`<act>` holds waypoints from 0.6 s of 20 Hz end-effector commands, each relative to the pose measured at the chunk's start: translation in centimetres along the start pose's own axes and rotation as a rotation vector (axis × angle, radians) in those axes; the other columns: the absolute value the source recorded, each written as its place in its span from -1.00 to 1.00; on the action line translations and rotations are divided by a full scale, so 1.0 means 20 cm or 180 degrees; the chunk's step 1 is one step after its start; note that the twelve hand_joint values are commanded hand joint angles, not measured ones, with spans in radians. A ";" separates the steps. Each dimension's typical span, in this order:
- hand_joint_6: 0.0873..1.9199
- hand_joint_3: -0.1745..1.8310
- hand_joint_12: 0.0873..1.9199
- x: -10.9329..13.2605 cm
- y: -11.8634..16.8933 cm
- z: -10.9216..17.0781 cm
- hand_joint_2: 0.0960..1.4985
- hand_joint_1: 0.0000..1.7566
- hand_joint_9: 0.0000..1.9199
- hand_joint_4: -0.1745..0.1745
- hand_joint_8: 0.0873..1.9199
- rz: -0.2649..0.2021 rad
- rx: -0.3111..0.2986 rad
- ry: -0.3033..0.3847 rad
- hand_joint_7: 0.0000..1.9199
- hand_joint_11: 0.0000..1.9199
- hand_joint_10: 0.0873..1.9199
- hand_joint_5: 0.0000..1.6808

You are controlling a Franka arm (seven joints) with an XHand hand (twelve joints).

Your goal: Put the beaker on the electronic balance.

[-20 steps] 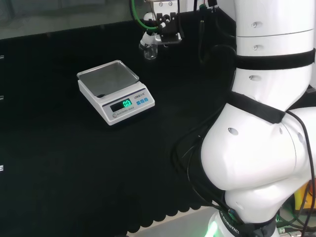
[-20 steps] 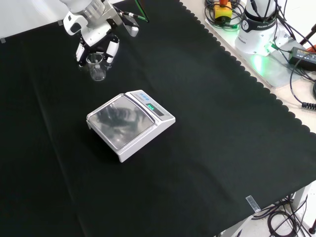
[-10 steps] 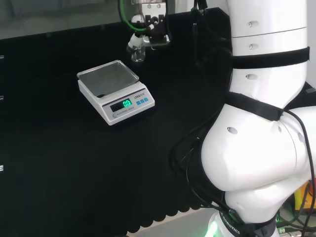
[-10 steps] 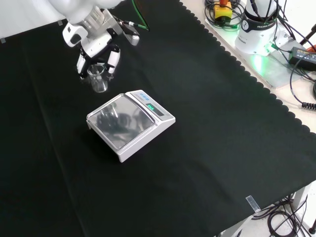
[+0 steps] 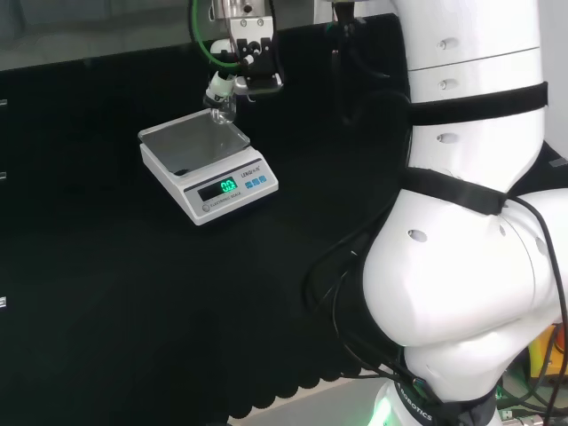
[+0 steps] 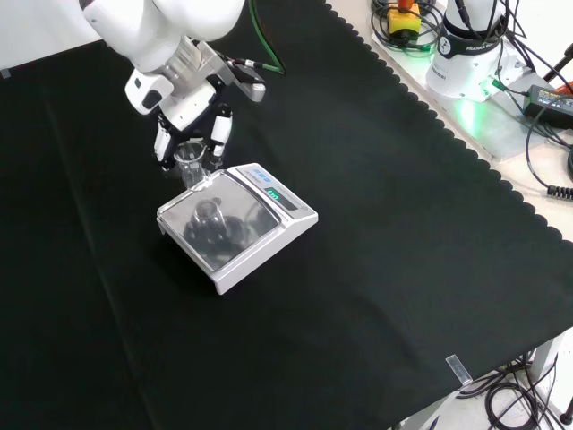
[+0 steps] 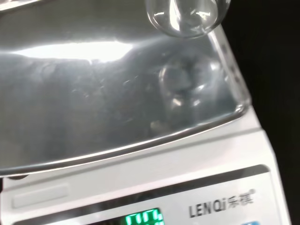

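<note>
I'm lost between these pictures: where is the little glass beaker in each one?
Head view: beaker at top centre, over the balance's far corner, held by the hand.
Front view: beaker upper left, at the pan's upper edge.
Wrist view: beaker's base above the pan.
Shared landmark: the balance's green display.

Bare black cloth (image 6: 376, 269) lies all round the balance (image 6: 237, 228), nothing obstructing
</note>
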State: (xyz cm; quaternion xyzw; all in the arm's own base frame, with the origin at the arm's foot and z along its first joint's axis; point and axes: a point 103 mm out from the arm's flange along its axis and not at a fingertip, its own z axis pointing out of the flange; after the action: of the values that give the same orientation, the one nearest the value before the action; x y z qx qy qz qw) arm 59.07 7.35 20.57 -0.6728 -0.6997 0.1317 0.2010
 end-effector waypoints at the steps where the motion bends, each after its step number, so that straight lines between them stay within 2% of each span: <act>1: -0.19 -1.00 -0.10 0.10 0.03 0.07 0.54 0.35 0.12 -1.00 0.11 -0.0147 0.0092 0.0005 -0.13 0.36 -0.14 -0.54; 12: -0.23 -1.00 -0.10 0.19 0.06 0.17 0.54 0.33 0.11 -1.00 0.09 -0.0244 0.0228 0.0002 -0.15 0.33 -0.17 -0.58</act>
State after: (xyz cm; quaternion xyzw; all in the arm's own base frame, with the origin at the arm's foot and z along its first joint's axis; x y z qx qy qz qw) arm 58.81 10.88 17.65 -0.6440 -0.7167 0.1414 0.2271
